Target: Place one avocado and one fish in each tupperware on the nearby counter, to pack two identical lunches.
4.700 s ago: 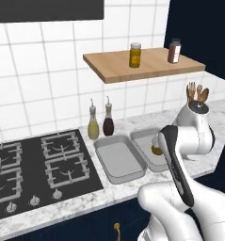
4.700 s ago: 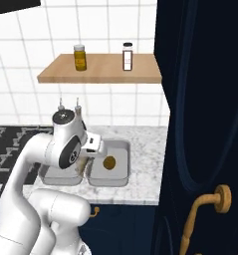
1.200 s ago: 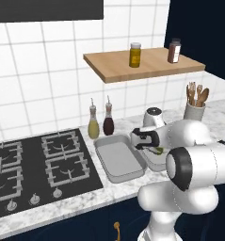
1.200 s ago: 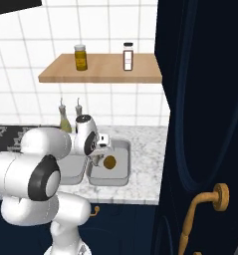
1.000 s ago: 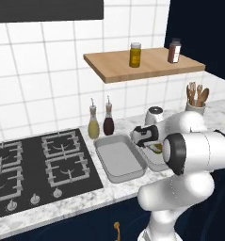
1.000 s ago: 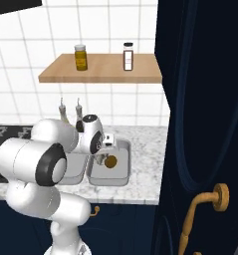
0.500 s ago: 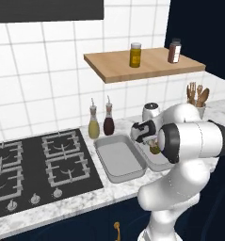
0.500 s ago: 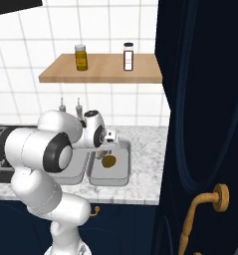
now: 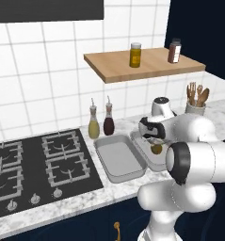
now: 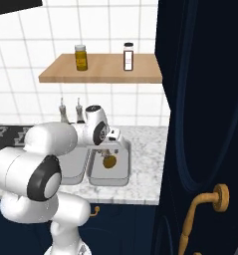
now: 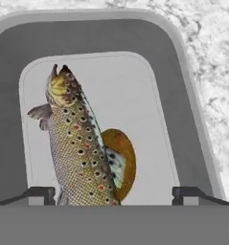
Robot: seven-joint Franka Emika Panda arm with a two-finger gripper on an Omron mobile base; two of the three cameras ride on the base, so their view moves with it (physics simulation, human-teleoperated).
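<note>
Broadly, the speckled marble counter (image 9: 85, 200) stretches away on every side of the pincer, with the black gas hob (image 9: 34, 164) well off to its left and the wooden wall shelf (image 9: 142, 63) high above it. Directly under the pincer (image 11: 113, 194) sits one tupperware (image 11: 183, 110), whose grey wall and flat rim frame the hand view; the second tupperware (image 9: 118, 157) lies just beside it on the hob side and looks bare inside from the left base view. The white arm (image 9: 194, 155) bends down over the occupied container. Between the pincer's tips lies the fish (image 11: 80, 148), spotted and olive-brown, its head pointing away from the hand and its tail end hidden beneath the lower edge of the hand view. Its two dark fingertips (image 11: 37, 195) stand wide apart, one to either side of the fish, touching nothing that can be seen. Beneath the fish's flank, partly covered by it, rests a rounded brownish-olive thing, apparently the avocado (image 11: 125, 162), on the container floor.
</note>
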